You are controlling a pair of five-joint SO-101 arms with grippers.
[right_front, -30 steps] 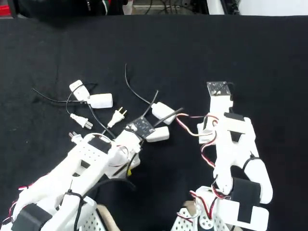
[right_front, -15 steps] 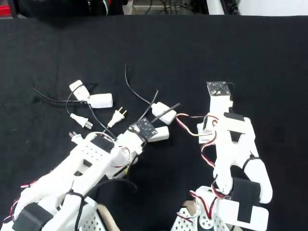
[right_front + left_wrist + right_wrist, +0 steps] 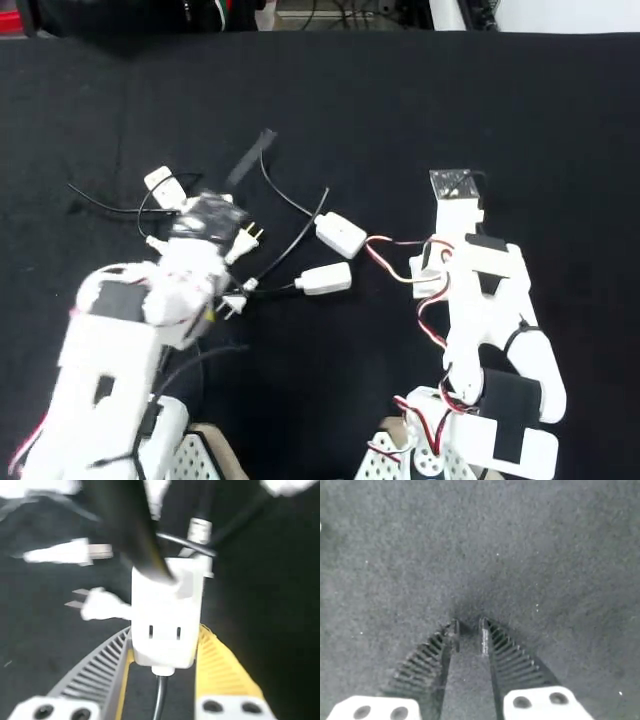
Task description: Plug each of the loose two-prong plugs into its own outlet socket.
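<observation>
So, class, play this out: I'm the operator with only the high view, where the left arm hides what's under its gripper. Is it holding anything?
Observer: Yes. The left wrist view shows the left gripper shut on a white outlet socket, its two slots facing the camera.
Operator: Anything close by?
Observer: A loose two-prong plug lies just beside that socket, prongs pointing away from it.
Operator: And the other arm?
Observer: The right wrist view shows the right gripper all but shut, empty, over bare black cloth.
</observation>
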